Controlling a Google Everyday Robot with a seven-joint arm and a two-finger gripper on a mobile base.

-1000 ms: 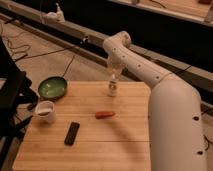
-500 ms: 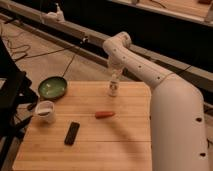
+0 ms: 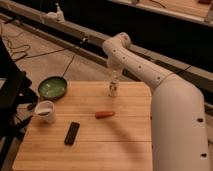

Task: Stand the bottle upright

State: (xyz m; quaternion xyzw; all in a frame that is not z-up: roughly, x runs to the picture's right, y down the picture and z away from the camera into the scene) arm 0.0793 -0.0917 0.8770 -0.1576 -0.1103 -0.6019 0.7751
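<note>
Glossy white rounded arm shells, small dark screw dots along the segments, pale pincer (image 3: 114, 76) above the table

Wooden table (image 3: 115, 145), cable-strewn floor (image 3: 45, 55)

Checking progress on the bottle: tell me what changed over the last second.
The claw opened. The claw is still directly above the upright bottle near the table's far edge. The mug, remote, green bowl and orange item stayed put.
</note>
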